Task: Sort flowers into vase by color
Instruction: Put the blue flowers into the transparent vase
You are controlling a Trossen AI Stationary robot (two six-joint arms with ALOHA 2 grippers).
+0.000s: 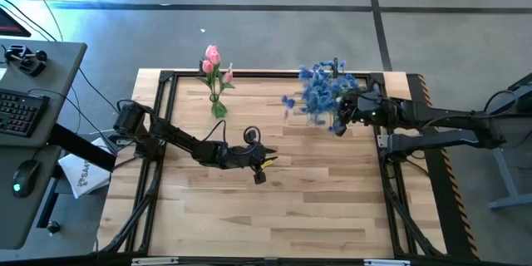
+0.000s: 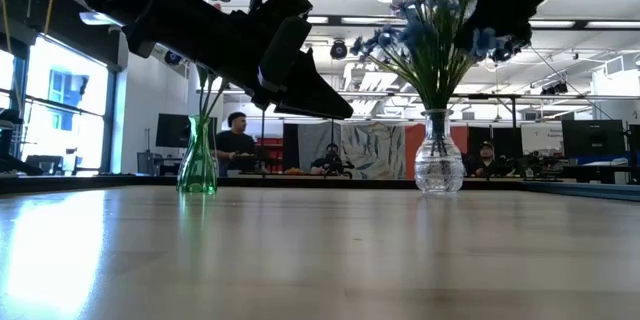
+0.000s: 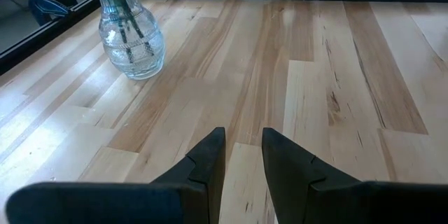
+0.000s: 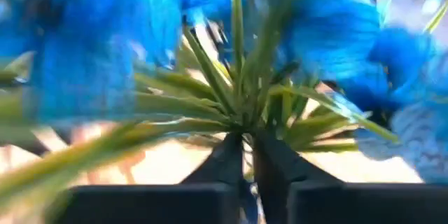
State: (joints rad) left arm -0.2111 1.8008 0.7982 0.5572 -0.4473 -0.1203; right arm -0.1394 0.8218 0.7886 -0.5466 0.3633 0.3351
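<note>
**Sorting looks almost done**

High view: pink flowers (image 1: 213,65) stand upper left of centre, blue flowers (image 1: 320,91) upper right; the right gripper (image 1: 339,121) is at the blue bunch, the left gripper (image 1: 259,169) mid-frame over bare table (image 1: 332,208).

Low view: green vase (image 2: 198,165) left, clear vase (image 2: 438,168) right, both filled.

Left wrist: fingers (image 3: 210,157) slightly apart, empty.

Right wrist: fingers (image 4: 227,161) nearly closed around green stems (image 4: 234,105); no loose flowers visible

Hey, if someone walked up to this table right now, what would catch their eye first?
Probably the big bunch of blue-blossomed flowers in the clear glass vase at the table's far right, with the right end effector closed among their green stems. Next, the pink tulip buds in the green glass vase at the far left. The left end effector hovers empty mid-table.
</note>
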